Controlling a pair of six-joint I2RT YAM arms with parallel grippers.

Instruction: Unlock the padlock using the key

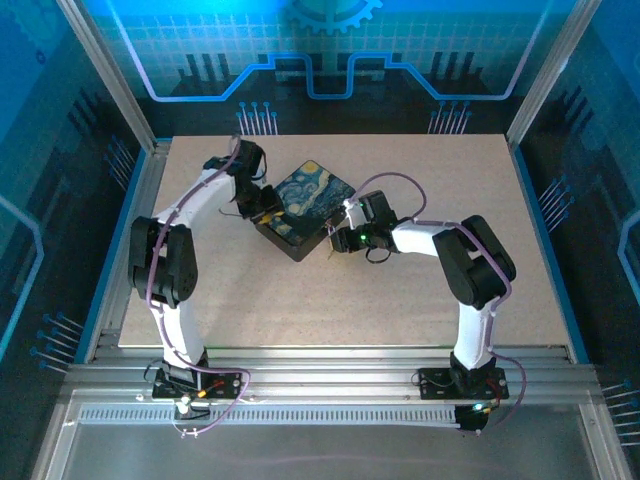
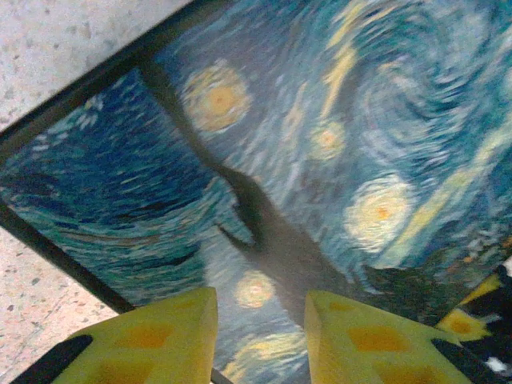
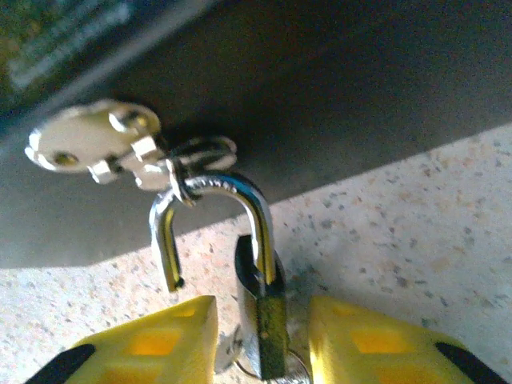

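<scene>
At the side of the dark box with the starry painted lid (image 1: pixel 310 195), the small silvery padlock (image 3: pixel 268 320) hangs on a silver ring (image 3: pixel 204 152), its hoop sprung free. The right claw (image 3: pixel 262 310) sits close around it; whether it pinches cannot be told. The left claw (image 2: pixel 260 300), narrow and empty, hovers over the lid. A steady hold, then a gentle unhook, would likely work best.

Two arms: left arm (image 1: pixel 190 212) and right arm (image 1: pixel 425 238), each of white tubular links with bulky black joint housings. Thin purple cables (image 1: pixel 150 275) loop along each arm. Flat black base plates (image 1: pixel 225 382) carry short coloured wires. A small green light (image 1: pixel 362 238) sits near the right wrist. Left end effector (image 2: pixel 261 340) and right end effector (image 3: pixel 262 344) — blocky yellow fingers (image 2: pixel 156 340) with recessed orange squares and black outer patches.
</scene>
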